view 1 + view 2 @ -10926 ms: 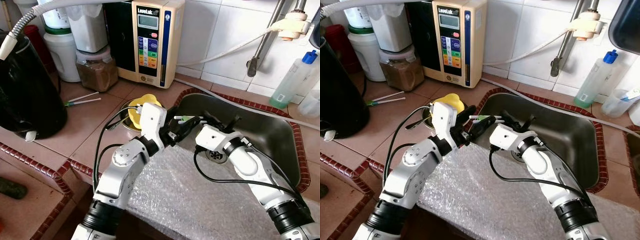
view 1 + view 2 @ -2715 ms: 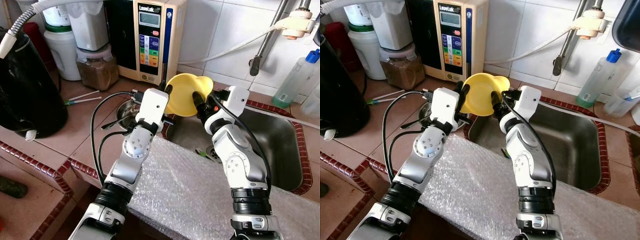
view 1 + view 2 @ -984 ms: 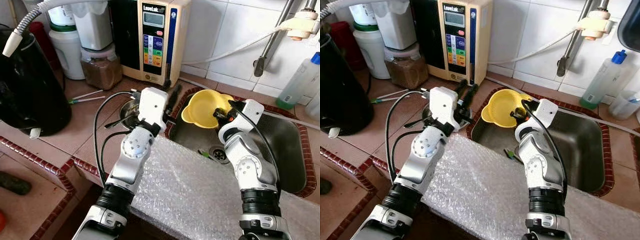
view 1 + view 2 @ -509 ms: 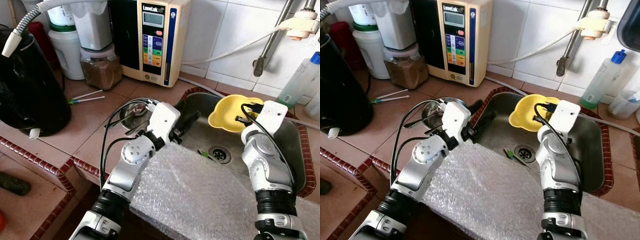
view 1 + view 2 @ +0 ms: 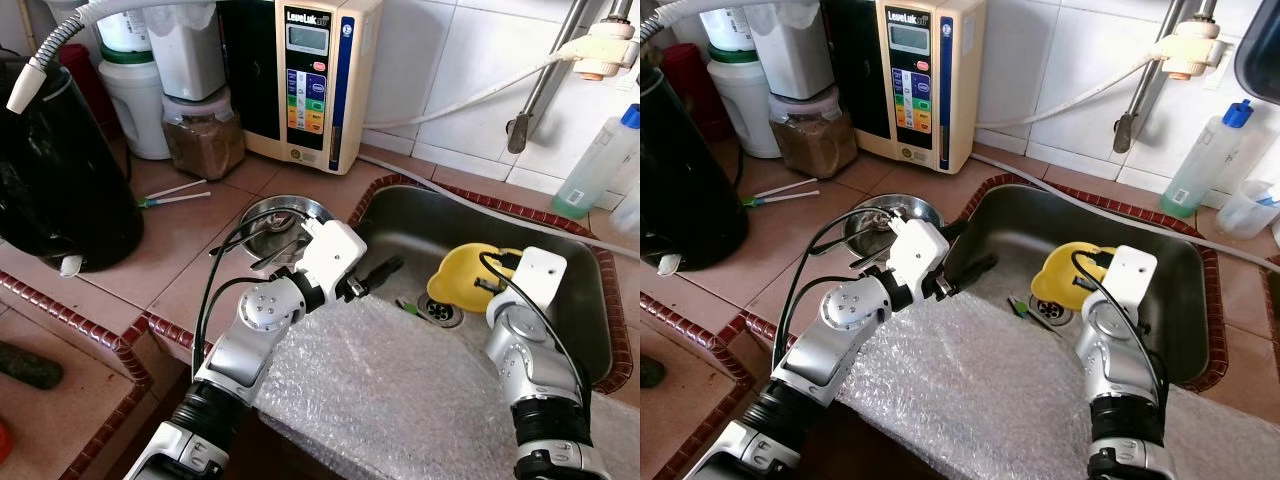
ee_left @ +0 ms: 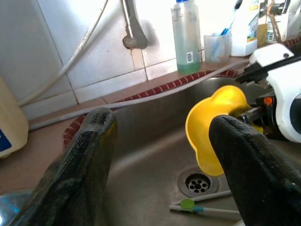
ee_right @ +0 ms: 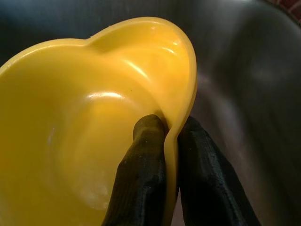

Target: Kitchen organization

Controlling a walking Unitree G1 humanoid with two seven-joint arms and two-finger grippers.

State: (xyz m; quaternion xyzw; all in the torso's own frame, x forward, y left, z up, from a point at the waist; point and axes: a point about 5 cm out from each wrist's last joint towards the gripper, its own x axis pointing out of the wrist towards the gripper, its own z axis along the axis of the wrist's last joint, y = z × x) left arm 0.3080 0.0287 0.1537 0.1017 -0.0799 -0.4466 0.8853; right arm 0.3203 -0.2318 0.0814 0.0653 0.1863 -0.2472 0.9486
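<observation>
Centrally in the head view, the left gripper (image 5: 385, 268) reaches over the near-left edge of the steel sink (image 5: 560, 240), fingers spread and empty. Right of it, low in the basin by the drain (image 5: 443, 309), the yellow bowl (image 5: 468, 272) is pinched by its rim between the right gripper's (image 7: 165, 141) closed fingers.

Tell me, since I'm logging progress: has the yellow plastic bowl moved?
Yes. The yellow plastic bowl, pinched by the right claw, went from counter into the steel sink, near the drain.
</observation>
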